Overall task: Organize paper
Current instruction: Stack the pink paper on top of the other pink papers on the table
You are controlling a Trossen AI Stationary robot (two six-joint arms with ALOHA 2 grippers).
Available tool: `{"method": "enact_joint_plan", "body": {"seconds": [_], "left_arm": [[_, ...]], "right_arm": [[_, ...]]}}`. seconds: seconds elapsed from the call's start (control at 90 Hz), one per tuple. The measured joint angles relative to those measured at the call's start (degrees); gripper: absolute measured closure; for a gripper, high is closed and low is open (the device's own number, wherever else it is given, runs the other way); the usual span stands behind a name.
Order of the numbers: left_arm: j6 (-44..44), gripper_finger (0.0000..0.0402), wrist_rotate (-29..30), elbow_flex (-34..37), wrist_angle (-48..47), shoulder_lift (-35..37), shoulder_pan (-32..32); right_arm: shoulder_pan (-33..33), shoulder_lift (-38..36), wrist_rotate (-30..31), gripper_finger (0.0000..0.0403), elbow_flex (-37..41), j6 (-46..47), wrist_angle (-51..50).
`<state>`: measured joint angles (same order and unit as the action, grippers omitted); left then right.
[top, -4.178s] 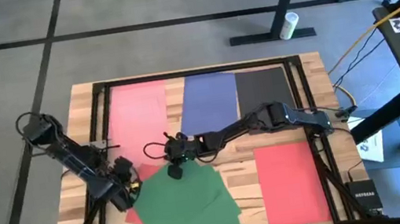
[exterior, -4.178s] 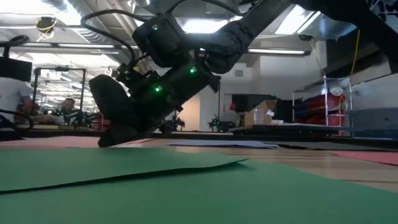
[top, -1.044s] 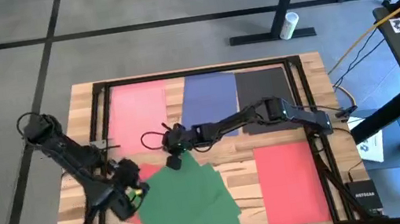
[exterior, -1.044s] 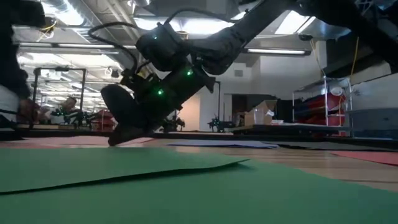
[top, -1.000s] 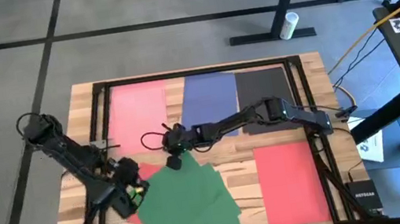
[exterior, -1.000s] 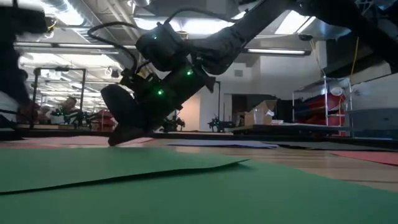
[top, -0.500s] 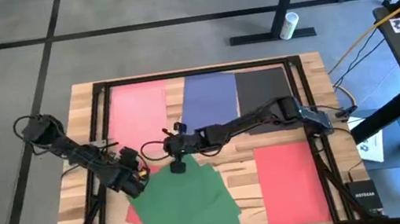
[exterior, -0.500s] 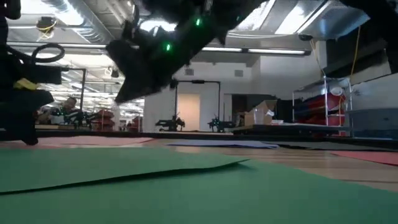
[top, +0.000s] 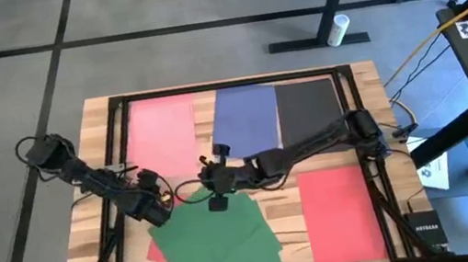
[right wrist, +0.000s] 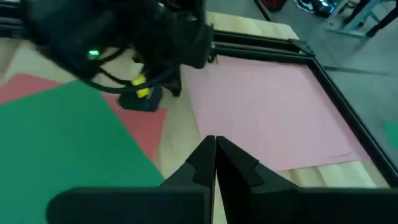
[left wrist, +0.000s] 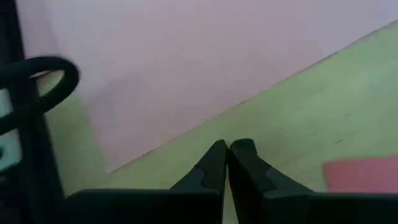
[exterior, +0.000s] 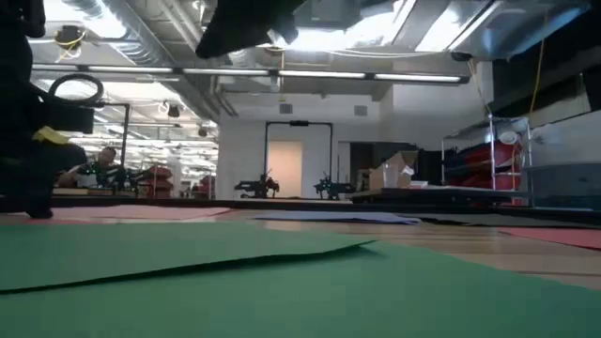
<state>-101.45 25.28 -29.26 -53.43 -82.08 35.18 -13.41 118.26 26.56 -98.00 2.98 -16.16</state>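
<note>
Green paper sheets (top: 215, 242) lie overlapped and askew at the table's near middle, over a red sheet (top: 153, 251). Pink (top: 160, 134), blue (top: 244, 118) and black (top: 307, 104) sheets lie flat in a row along the far side, and another red sheet (top: 341, 212) lies at the near right. My left gripper (left wrist: 227, 152) is shut, low over bare wood just left of the green sheets' far-left edge. My right gripper (right wrist: 215, 148) is shut and raised above the green sheets' far corner; in the low view it (exterior: 249, 21) shows high above the green paper (exterior: 310, 282).
A black metal frame (top: 116, 149) runs around the table top, and cables trail from both arms. Bare wood (top: 272, 201) shows between the sheets at mid-table. A person sits far off in the room behind (exterior: 99, 164).
My right gripper has risen off the green sheets' far corner, clear of the table, and drifted slightly toward the right and near edges. My left gripper has moved toward the far edge, from the green sheets' left side to the bare wood beside the pink sheet.
</note>
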Motion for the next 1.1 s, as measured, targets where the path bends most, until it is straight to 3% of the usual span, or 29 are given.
{"method": "enact_joint_plan", "body": {"seconds": [0.433, 0.833, 1.1], "left_arm": [[-2.03, 0.0402, 0.14, -0.15, -0.49, 0.00, -4.78], [1.39, 0.0402, 7.30, 0.17, 0.10, -0.15, -12.08], [5.72, 0.0402, 8.37, 0.11, 1.84, -0.15, -15.00]], "right_arm": [[-2.53, 0.11, 2.33, 0.0403, 0.07, 1.68, -1.64], [-3.90, 0.11, 2.59, 0.0403, 0.07, 2.62, -1.81], [-3.92, 0.13, 2.58, 0.0403, 0.07, 2.69, -2.04]]}}
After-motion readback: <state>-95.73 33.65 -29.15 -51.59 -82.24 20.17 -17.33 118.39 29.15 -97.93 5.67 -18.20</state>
